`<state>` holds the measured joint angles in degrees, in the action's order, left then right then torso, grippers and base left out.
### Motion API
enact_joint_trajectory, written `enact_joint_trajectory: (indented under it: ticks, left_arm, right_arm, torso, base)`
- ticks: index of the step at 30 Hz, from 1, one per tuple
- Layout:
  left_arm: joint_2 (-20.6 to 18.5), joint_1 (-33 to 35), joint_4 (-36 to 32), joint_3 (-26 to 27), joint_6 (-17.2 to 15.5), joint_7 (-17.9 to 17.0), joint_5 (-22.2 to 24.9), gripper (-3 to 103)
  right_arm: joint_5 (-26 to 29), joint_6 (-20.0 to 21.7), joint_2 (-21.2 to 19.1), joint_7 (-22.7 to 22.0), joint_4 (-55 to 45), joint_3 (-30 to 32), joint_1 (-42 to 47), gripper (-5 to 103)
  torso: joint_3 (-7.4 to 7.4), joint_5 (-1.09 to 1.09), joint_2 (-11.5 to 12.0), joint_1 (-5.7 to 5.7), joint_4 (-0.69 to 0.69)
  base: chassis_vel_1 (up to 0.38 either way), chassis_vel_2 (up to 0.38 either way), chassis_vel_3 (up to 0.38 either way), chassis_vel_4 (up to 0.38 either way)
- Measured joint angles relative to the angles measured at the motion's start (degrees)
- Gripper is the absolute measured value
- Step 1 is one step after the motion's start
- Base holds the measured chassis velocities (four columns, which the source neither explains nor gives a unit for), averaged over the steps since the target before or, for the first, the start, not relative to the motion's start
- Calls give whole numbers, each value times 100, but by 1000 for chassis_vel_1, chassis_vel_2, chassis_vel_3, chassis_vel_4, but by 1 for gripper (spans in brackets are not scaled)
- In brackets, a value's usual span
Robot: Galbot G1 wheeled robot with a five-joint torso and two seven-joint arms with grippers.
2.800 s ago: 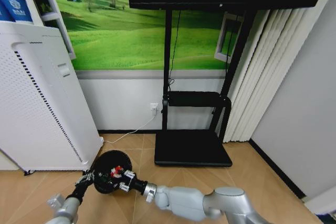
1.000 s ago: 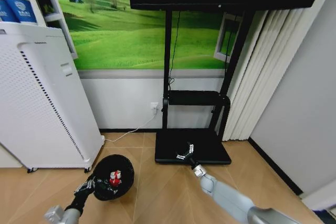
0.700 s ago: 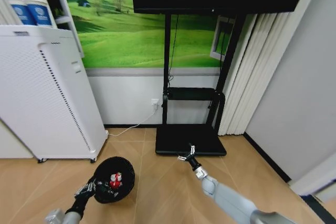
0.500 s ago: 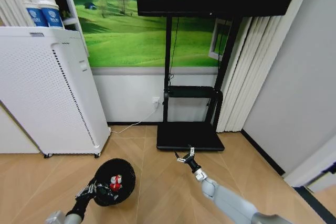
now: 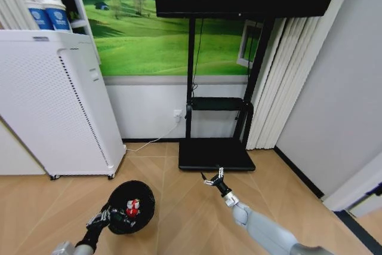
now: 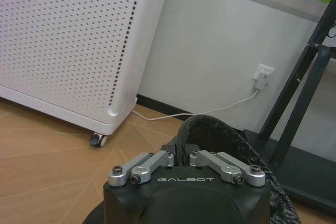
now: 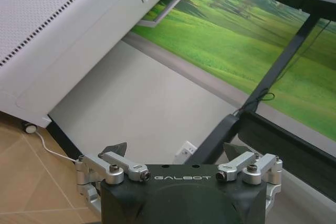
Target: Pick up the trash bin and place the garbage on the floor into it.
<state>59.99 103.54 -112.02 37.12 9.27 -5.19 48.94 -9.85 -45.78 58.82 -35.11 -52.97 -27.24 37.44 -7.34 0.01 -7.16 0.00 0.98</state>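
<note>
bin (image 5: 131, 206): black, round, liner bag at the rim. Held over the wood floor (image 5: 179, 219) near the head view's lower left corner, out in front of the white appliance (image 5: 54, 100). Mouth faces up toward the head camera, so its long axis runs roughly vertical; whether it tilts, can't tell.
bin contents: red-and-white wrapper (image 5: 132, 208) lying inside, slightly right of centre. Other pieces inside, can't tell.
left gripper (image 5: 102, 217): at the bin's near-left rim. In the left wrist view the fingers (image 6: 149, 163) are drawn narrow, pinching the rim and liner (image 6: 210, 135) between them.
right gripper (image 5: 213, 178): stretched forward over bare floor, just short of the front edge of the TV stand base (image 5: 215, 154), well apart from the bin. Claw spread wide, nothing in it; in the right wrist view its fingers (image 7: 113, 150) stand far apart with wall between.
floor: bare wood between the bin and the right gripper.
wall: outlet (image 5: 176, 114) low on it, white cable (image 5: 149, 143) running along the skirting to the appliance.
</note>
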Motion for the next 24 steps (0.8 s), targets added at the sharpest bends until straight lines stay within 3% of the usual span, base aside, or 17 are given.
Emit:
enact_joint_trajectory:
  ticks: [12,14,24]
  left_arm:
    - [159,78,-2,-33,33,40,-111,7]
    - [181,78,15,-32,39,40,-121,7]
    - [339,53,143,-107,66,87,-199,7]
  right_arm:
    - [-128,-1,62,-149,-54,51,176,100]
    - [-88,-1,74,-170,-74,53,226,100]
    - [-100,-1,128,-165,-45,225,420,100]
  torso:
    - [3,-7,1,-1,-2]
    - [1,1,1,-1,1]
    - [-1,0,1,1,6]
  base:
    - [406,13,-388,-9]
    - [158,37,-162,-32]
    - [-74,5,63,-6]
